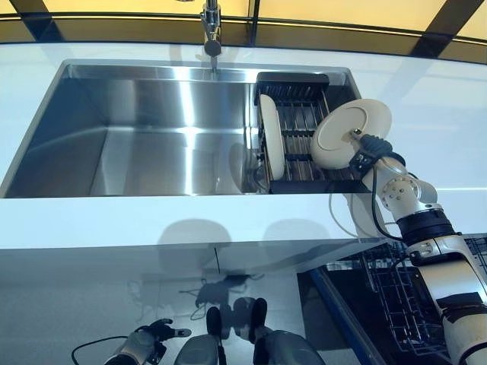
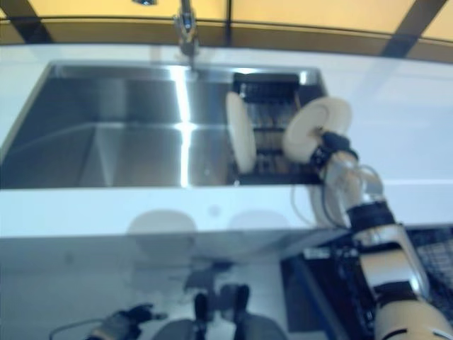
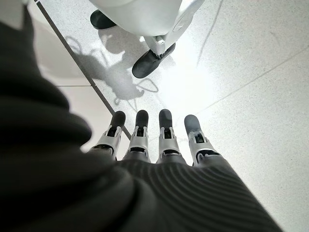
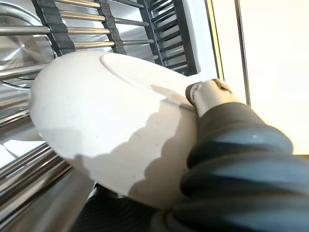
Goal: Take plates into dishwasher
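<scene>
— Where's the plate (image 1: 346,131)?
— Gripped by the right robot hand (image 1: 366,151) above the drying rack (image 1: 300,125), three o'clock of the sink (image 1: 137,137); its finger hold looks hidden.
— Left robot hand (image 3: 159,140)?
— Low, fingers straight, holding nothing.
— A second plate (image 1: 272,137) stands upright in the rack.

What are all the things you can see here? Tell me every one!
Plates: two, cream; one held plate lifted over the rack, one standing plate upright in the rack.
Drying rack: one, black, in the sink's right end.
Sink: one, steel, set in the white counter.
Tap: one, silver, behind the sink.
Dishwasher basket: one, dark wire, lower right.
Right robot hand: gripping the held plate.
Left robot hand: low by the floor, fingers straight, empty.
</scene>
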